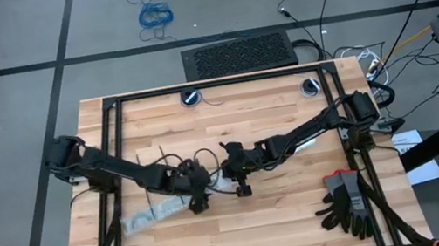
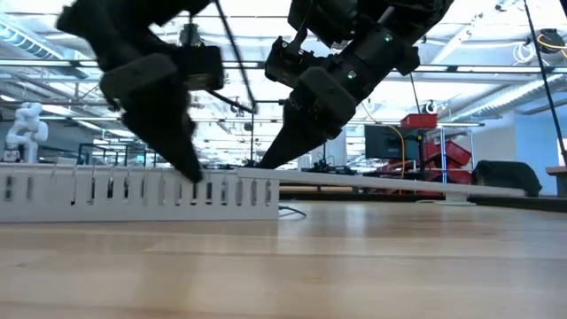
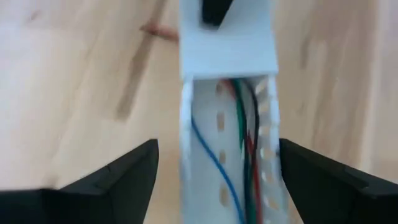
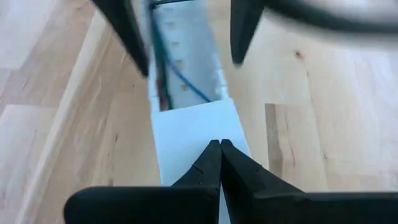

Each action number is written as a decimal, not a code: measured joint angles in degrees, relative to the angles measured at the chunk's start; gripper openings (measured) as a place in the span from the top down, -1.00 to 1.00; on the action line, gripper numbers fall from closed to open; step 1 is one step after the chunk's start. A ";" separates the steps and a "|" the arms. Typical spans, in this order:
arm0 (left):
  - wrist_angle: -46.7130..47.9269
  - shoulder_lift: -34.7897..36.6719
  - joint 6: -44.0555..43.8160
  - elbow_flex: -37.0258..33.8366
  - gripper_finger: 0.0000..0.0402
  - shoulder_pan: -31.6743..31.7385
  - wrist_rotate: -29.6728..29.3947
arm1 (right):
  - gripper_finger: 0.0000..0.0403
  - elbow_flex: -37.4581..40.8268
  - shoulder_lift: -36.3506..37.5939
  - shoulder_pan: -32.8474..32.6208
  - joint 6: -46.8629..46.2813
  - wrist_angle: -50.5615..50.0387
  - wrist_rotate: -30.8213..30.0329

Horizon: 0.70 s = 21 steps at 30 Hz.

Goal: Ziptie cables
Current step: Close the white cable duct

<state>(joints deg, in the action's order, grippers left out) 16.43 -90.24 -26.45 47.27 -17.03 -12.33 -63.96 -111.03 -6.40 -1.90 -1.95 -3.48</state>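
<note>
While the left hand (image 3: 217,180) stands spread wide, its two dark fingers (image 3: 118,180) flank a long white slotted plastic channel (image 3: 227,155) without touching it, one on either side of its walls. Inside that open trough, directly between the fingers, lie the cables (image 3: 239,143), a loose run of very thin blue, green, red and dark wires stretched lengthwise along the floor of the channel. Just beyond the wires, a flat white plastic cover (image 3: 227,46) caps the channel, so the wires pass out of sight under it.

From the other side, the right hand (image 4: 219,163) is pressed shut, holding nothing, its joined fingertips resting on top of that white cover (image 4: 193,134). Past its tips the uncovered trough (image 4: 186,56) shows again with the wires (image 4: 177,78) in it, and the left hand's fingers (image 4: 127,31) hang over its walls.

Seen level across the light wooden tabletop (image 2: 354,257), the channel (image 2: 133,193) lies flat with both hands' tips down at it. Farther off, to the right hand's outer side, a pair of black and grey work gloves (image 1: 349,201) rests near the tabletop's edge.
</note>
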 joint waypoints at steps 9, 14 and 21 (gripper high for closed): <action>-3.29 -3.16 -4.52 -2.67 -0.58 -4.42 -10.05 | 1.00 0.02 -0.02 -0.02 0.95 0.19 0.12; -14.08 -9.21 -0.15 -2.68 -0.57 -3.97 -12.78 | 1.00 0.04 -0.02 -0.14 0.70 0.16 0.47; -18.42 -12.41 0.60 -2.50 -0.15 -3.84 -13.76 | 1.00 0.04 -0.93 -0.83 -0.59 1.85 0.39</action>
<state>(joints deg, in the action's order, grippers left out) -2.00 -102.65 -25.85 44.77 -20.87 -26.10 -63.92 -111.96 -7.23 -2.49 -0.10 -3.09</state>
